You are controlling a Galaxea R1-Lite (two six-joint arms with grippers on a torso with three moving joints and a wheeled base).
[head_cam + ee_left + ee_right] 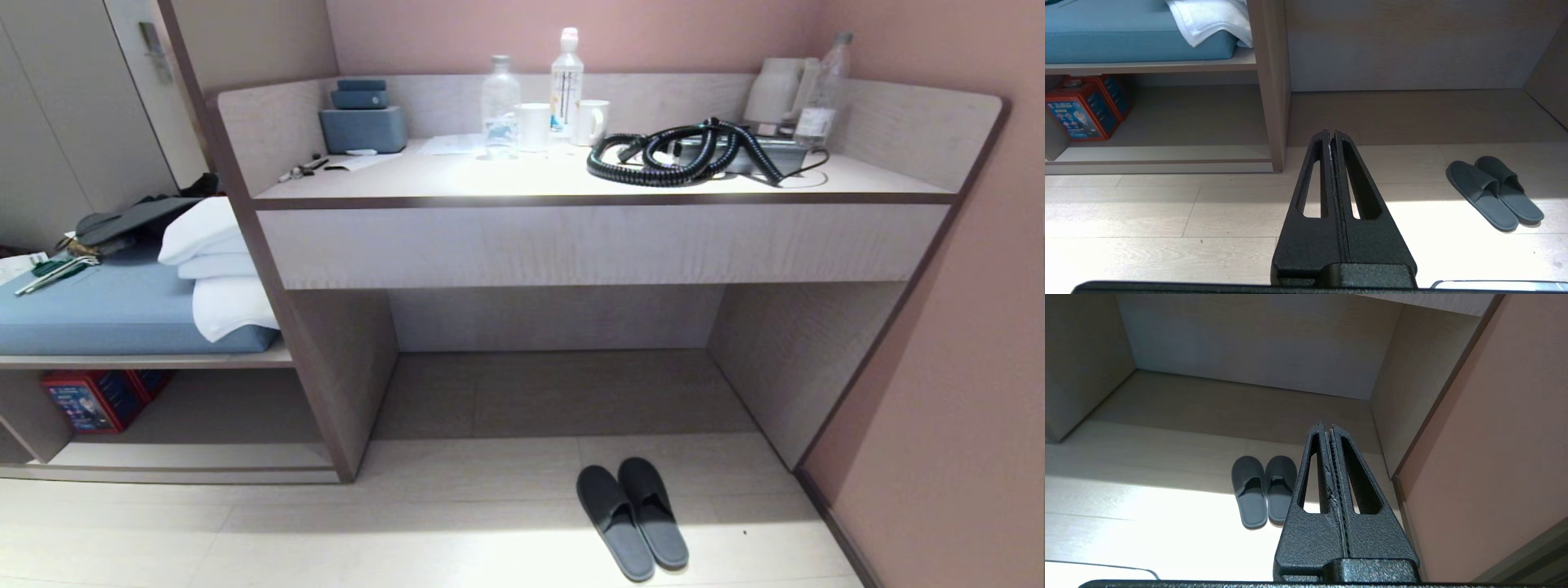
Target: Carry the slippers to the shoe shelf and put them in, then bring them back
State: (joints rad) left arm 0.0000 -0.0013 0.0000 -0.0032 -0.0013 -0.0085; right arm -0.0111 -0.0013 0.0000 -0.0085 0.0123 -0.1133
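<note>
A: Jaws first. Left gripper (1331, 132): fingers pressed together, nothing between them, held clear above the floor (1167, 212). Right gripper (1327, 425): same, tips closed flush, nothing pinched. Neither arm shows in the head view.

B: Slippers?

A: Slippers (632, 518) lie on the floor in front of the desk (571, 237) recess, toward its right side, soles down, the pair side by side and touching along their inner edges. Well apart from both grippers.

B: Orientation?

A: Long axis runs roughly front to back, slightly skewed. Toe ends with the straps point toward the recess; heels point toward the robot and drift a little to its right in the head view. Heels sit in the bright patch of light, toes in the desk's shadow.

B: Shoe shelf?

A: Shelf (204, 416) is the open cubby under the blue cushion (106, 314), left of the desk's side panel. A red and blue box (94, 400) stands at its far left. White folded towels (216, 269) lie on the cushion against the panel.

B: Any readable text?

A: Box has printed graphics, writing too small to read. Bottles (566, 82) on the desk top carry labels, also illegible. Coiled black hose (682, 151) lies beside them.
</note>
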